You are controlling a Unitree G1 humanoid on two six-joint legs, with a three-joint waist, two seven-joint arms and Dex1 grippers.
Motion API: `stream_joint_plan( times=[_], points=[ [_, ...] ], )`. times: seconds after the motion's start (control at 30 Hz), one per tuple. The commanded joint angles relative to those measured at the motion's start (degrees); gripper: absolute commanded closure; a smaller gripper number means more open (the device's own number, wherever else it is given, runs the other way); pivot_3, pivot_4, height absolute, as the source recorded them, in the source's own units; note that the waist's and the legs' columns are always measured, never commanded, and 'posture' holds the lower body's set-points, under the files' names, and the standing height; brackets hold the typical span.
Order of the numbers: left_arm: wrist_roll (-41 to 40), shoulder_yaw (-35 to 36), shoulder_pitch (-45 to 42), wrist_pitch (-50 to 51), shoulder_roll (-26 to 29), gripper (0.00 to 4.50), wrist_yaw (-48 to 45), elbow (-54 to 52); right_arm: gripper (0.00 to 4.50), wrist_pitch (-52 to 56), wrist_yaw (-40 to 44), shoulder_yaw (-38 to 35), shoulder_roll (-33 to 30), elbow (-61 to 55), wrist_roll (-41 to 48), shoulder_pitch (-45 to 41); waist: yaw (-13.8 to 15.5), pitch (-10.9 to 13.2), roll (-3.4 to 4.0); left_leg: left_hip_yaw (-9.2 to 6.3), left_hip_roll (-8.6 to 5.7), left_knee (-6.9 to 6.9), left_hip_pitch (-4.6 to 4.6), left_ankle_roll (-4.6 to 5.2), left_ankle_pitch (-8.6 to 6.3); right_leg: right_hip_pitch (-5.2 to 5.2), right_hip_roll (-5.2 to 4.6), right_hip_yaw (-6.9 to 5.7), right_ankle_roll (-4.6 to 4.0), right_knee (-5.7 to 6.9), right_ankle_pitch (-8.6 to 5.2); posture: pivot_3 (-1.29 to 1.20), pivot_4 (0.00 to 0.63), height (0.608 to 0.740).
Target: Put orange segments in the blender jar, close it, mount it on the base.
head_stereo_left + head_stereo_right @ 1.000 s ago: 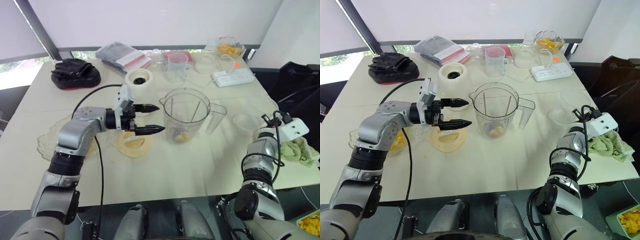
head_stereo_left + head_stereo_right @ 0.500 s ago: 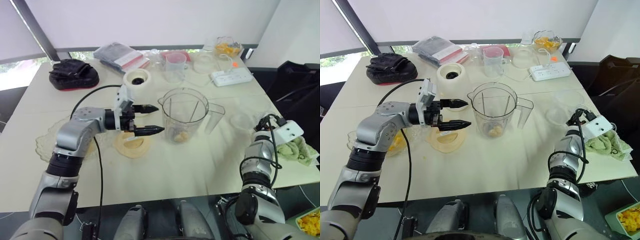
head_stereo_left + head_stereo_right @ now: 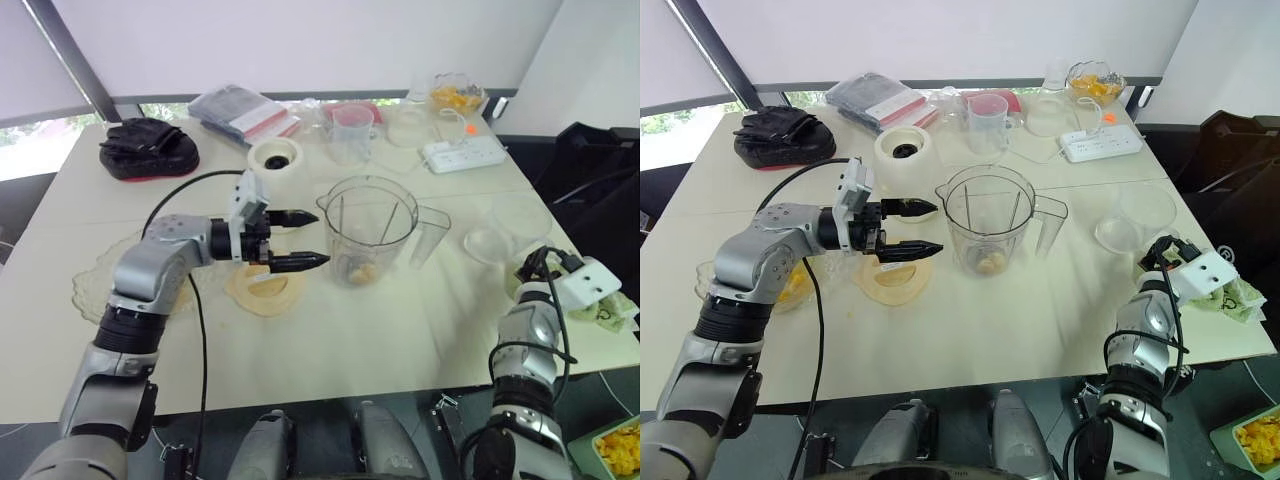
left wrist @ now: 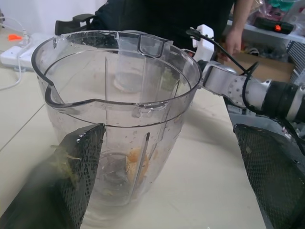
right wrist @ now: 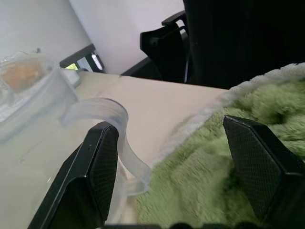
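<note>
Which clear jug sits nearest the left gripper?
The big blender jar, right by the open left gripper; the smaller measuring cup stands farther back.

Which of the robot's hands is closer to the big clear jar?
Left. The left hand is open right beside the blender jar, pointing at its wall. The right hand is off at the right edge of the table, by the green cloth.

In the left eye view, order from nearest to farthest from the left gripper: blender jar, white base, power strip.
1. Blender jar, just ahead of the left gripper.
2. White base, farther back.
3. Power strip, far back right.
</note>
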Motion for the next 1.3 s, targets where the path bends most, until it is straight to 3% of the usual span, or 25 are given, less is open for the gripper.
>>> stream_joint_plan(
  times=[0.03, 0.4, 0.53, 0.67, 0.77, 1.0, 1.3],
  points=[
    [-1.1, 1.0, -0.2, -0.5, 0.4, 0.00, -0.5, -1.5, 0.98, 3.6, -0.2, 2.3, 1.3, -10.8, -0.1, 4.0, 0.0, 0.0, 0.00, 0.01, 0.00, 0.00, 0.00, 0.00, 0.00, 0.00, -0.01, 0.01, 0.00, 0.00, 0.00, 0.00, 0.150, 0.740],
    [-0.6, 0.4, -0.9, -0.9, 0.2, 0.00, -1.5, -0.1, 0.98, 16.8, 4.1, 11.4, 1.7, -35.9, -0.2, 19.6, 1.1, 0.0, 0.01, -0.01, 0.00, 0.01, 0.00, 0.19, -0.10, 0.00, 0.00, 0.01, 0.00, 0.00, 0.00, 0.00, 0.150, 0.740],
    [0.1, 0.3, -1.3, -1.1, 2.0, 0.00, -3.4, 1.3, 0.98, 24.1, 10.4, 12.6, -4.9, -50.3, 1.5, 28.3, 1.6, 0.0, 0.10, 0.00, -0.03, 0.04, 0.00, 0.26, -0.14, 0.03, -0.02, 0.01, 0.01, -0.01, 0.00, 0.00, 0.150, 0.740],
    [1.5, 0.0, -4.1, -2.0, 4.1, 0.00, -5.6, 5.3, 0.98, 31.4, 14.3, 10.9, -10.7, -57.0, 4.9, 31.5, 1.6, 0.0, 0.07, -0.08, -0.02, 0.08, 0.08, 0.28, -0.16, 0.20, 0.02, -0.04, 0.01, -0.08, 0.00, 0.00, 0.150, 0.740],
    [5.0, -2.2, -7.9, -4.7, 7.5, 0.00, -10.5, 11.1, 0.98, 37.3, 22.7, 10.5, -19.4, -62.6, 8.9, 33.6, 1.7, 0.0, 0.08, -0.11, -0.01, 0.08, 0.13, 0.28, -0.16, 0.25, 0.05, -0.06, 0.01, -0.08, -0.01, 0.00, 0.150, 0.740],
    [15.5, -10.2, -14.6, -17.9, 10.9, 0.00, -23.3, 27.3, 0.98, 45.9, 32.3, 9.9, -32.2, -68.6, 15.9, 30.8, 1.6, 0.1, 0.03, -0.12, 0.00, 0.03, 0.14, 0.33, -0.19, 0.34, 0.07, -0.11, 0.01, -0.30, -0.01, 0.00, 0.150, 0.740],
    [19.4, -19.0, -23.3, -29.2, 11.2, 0.00, -25.5, 45.7, 0.98, 53.0, 32.8, 13.2, -35.4, -71.5, 22.6, 19.8, 1.9, 0.3, -0.36, -0.25, 0.01, 0.10, -0.03, 0.40, -0.23, 0.36, 0.02, -0.23, 0.01, -0.49, 0.00, 0.00, 0.150, 0.740]
  ],
)
